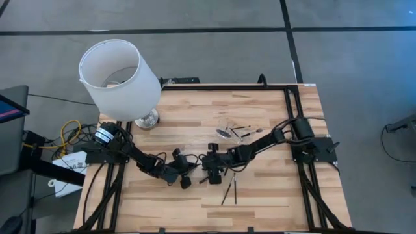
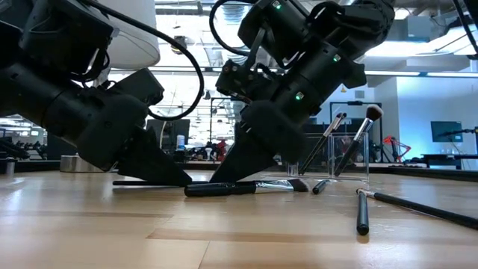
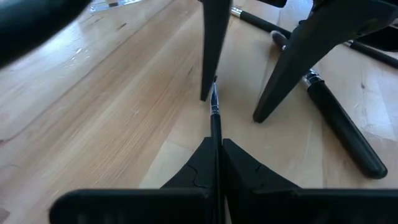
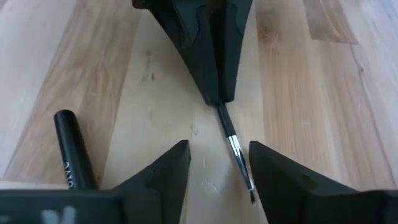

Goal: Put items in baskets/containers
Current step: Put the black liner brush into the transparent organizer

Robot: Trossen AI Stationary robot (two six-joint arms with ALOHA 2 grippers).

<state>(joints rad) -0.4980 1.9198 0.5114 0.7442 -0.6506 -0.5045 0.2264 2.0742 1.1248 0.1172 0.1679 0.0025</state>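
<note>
Left gripper (image 3: 217, 149) clenching jaws on thin black silver-ferruled makeup brush (image 3: 214, 112), lying flat on pale wooden desk (image 3: 112, 118), tip poking between released jaws of right gripper (image 4: 219, 163).

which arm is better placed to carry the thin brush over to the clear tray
Likely the right: the left gripper is shut on the thin brush, but the right gripper sits open around its tip and is on the clear tray's side.
</note>
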